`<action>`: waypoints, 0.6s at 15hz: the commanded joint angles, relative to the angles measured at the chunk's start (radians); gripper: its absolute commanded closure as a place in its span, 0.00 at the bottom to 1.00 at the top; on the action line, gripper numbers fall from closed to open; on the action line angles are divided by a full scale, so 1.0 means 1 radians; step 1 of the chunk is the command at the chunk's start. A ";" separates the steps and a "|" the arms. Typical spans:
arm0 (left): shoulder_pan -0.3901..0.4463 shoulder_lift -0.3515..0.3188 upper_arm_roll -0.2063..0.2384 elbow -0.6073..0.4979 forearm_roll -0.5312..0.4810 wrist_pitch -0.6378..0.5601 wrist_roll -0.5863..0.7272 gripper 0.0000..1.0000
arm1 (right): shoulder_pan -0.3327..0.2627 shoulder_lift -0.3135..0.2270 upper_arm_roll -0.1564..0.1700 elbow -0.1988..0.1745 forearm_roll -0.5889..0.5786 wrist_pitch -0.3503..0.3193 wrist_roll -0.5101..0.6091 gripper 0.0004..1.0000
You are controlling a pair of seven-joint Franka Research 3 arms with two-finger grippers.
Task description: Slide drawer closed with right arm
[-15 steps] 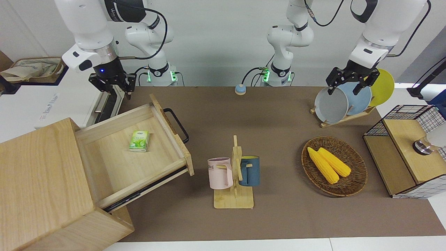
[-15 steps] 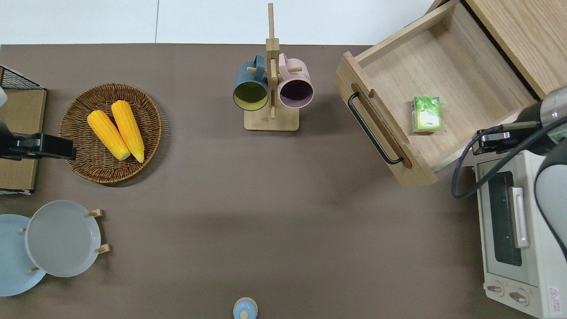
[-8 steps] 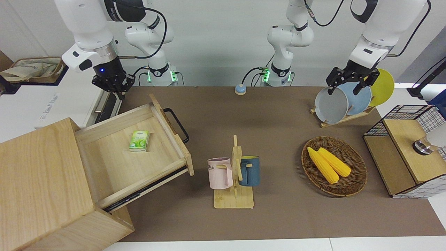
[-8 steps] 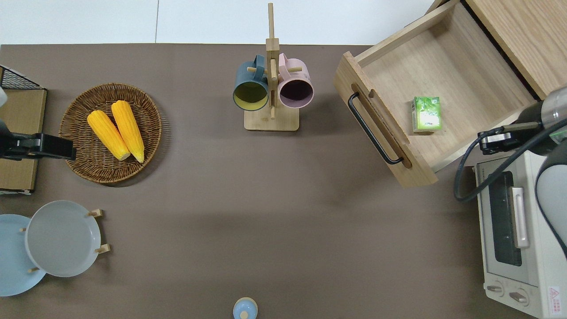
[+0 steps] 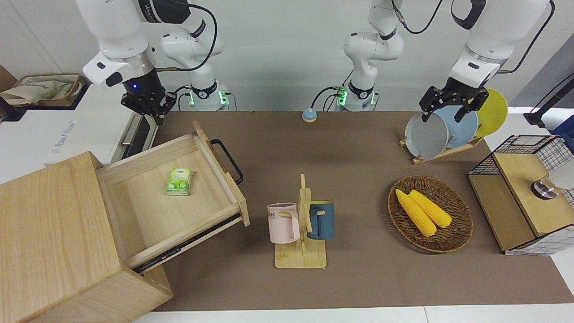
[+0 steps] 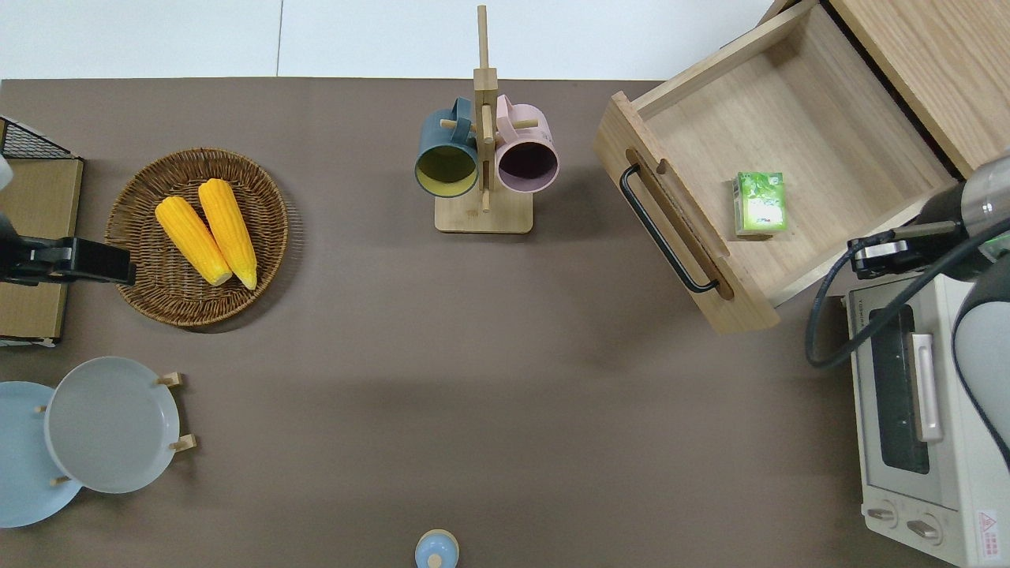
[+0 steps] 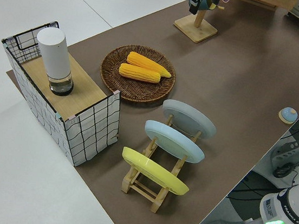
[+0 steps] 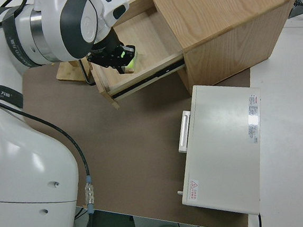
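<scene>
**Right gripper hanging beside the open drawer, push not yet begun**

The right arm's black two-finger gripper (image 5: 148, 107) is hovering over the strip between the white toaster oven (image 5: 54, 134) and the nearer side wall of the wide, shallow light-wood drawer (image 5: 148, 211), touching neither. It is carrying nothing, and it is closed.

The drawer is standing pulled far out of the big light-wood cabinet box (image 5: 49, 233) at the right arm's end of the table. Its front panel, with the black metal bar handle (image 5: 228, 159), is facing the middle of the table. A small green packet (image 5: 179, 181) is lying flat on the drawer floor, well apart from every wall.

Judging by its build, the drawer is stiff and light, riding on side runners, so it is likely needing only a steady push. The best contact is probably the flat wooden front at the middle of the handle, pushed straight along the runners. A shove near one end could skew it and make it bind. The metal bar may be slippery.

Nearer the middle, a wooden mug rack (image 5: 301, 224) is holding a pink and a blue mug. A round wicker basket (image 5: 462, 233) with two corn cobs is lying clear of the drawer's path. The left arm is parked
</scene>
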 commanded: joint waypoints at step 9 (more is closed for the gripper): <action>-0.017 0.013 0.017 0.020 0.012 0.000 0.008 0.00 | 0.130 -0.002 0.010 0.072 0.024 -0.044 0.265 1.00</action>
